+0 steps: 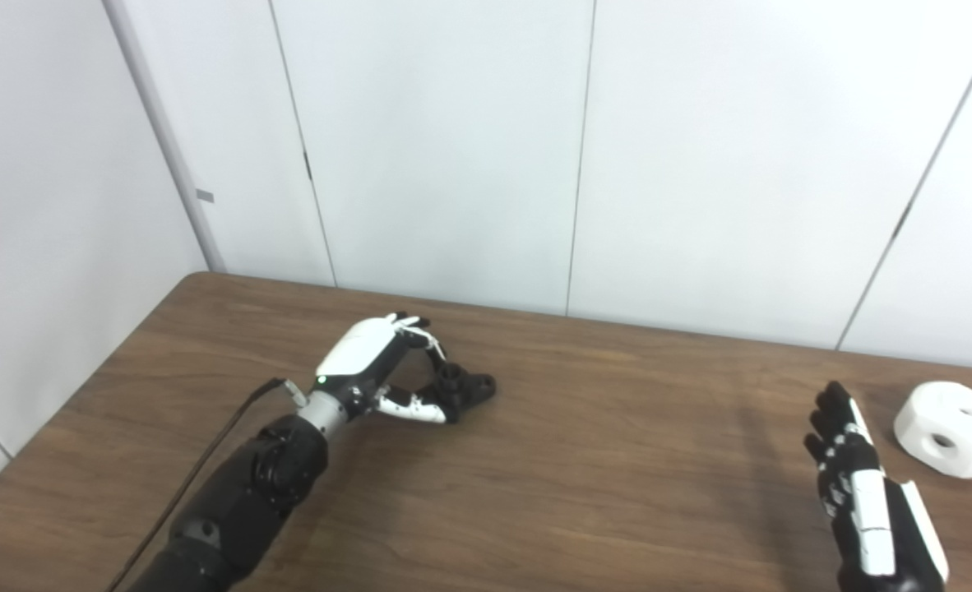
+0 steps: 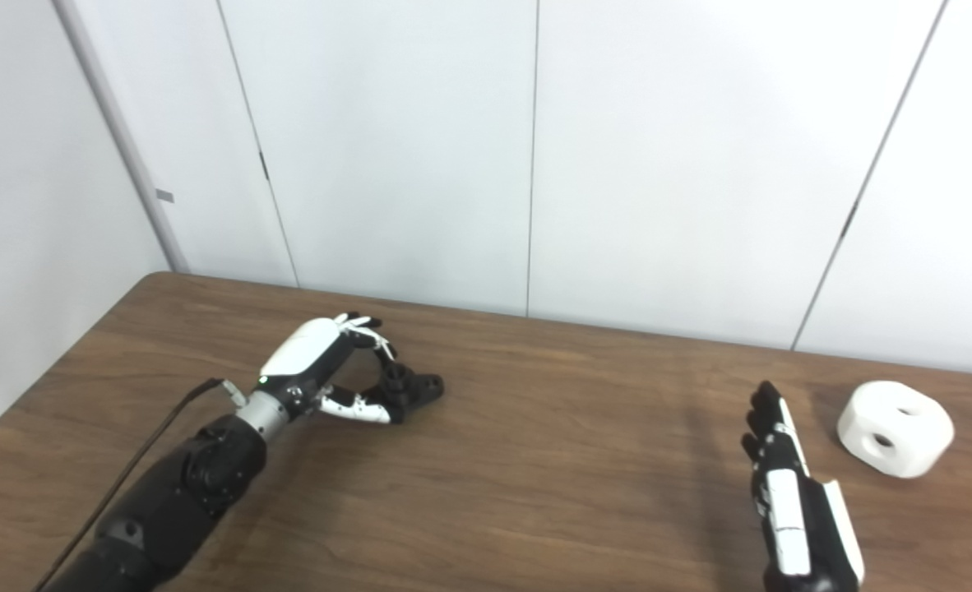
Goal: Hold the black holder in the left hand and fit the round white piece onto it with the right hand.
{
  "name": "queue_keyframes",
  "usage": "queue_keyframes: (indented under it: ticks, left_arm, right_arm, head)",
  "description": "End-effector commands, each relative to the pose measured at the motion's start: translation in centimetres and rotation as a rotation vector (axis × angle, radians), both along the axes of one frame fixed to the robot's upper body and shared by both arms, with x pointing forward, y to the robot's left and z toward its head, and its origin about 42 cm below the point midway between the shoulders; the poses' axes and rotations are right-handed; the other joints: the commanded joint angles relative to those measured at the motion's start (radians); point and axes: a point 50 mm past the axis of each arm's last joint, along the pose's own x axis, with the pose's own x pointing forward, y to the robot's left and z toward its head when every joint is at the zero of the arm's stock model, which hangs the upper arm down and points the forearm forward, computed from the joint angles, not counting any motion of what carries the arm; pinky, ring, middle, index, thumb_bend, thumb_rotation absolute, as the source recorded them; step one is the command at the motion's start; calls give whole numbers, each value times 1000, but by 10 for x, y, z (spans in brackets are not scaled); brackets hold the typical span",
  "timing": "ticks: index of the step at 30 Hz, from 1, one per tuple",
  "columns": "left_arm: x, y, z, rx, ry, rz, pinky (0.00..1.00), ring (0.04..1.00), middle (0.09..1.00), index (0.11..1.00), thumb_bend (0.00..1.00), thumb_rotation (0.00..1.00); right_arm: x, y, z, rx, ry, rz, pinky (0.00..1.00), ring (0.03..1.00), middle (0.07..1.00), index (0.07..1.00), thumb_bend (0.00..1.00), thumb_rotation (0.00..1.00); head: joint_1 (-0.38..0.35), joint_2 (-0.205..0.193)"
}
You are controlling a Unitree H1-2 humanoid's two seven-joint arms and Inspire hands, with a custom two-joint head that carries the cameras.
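The black holder (image 1: pixel 465 386) lies on the brown table (image 1: pixel 585 460), left of centre. My left hand (image 1: pixel 371 362) is curled over its left end. The fingers arch down onto the holder's upright post and the thumb (image 1: pixel 412 407) presses in from the near side, so the hand is shut on the holder. The holder still rests on the tabletop. The round white piece (image 1: pixel 953 427), a chunky block with holes in its top and side, sits at the far right. My right hand (image 1: pixel 860 485) is held flat and open just left of the piece, not touching it.
White wall panels (image 1: pixel 453 148) stand directly behind the table's far edge. A black cable (image 1: pixel 206 469) runs along my left forearm. Bare wood stretches between the two hands.
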Motion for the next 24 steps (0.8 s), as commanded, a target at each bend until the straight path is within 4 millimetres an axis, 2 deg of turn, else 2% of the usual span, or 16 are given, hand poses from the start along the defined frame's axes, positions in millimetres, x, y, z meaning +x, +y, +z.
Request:
queue_keyframes:
  ticks: [1,11,20,24]
  left_arm:
    - [6,-8,26,3,-77,-38,1000,932,712,480,524,53]
    - [-17,-49,22,-13,-72,-210,1000,902,684,479,524,57]
    - [-35,-81,16,-44,-34,-342,1000,895,678,480,523,55]
    - [-42,-93,13,-40,-25,-380,1000,891,671,479,523,55]
  right_arm:
    - [2,5,19,3,-91,3,1000,1000,997,981,527,1000]
    - [-3,20,24,1,-104,6,999,995,988,978,500,1000]
    - [-6,29,29,-8,-116,14,982,995,992,972,566,1000]
    - [-6,33,32,-3,-122,12,960,991,990,977,562,1000]
  head:
    - [-12,4]
    - [-82,31]
    - [-147,62]
    - [-159,75]
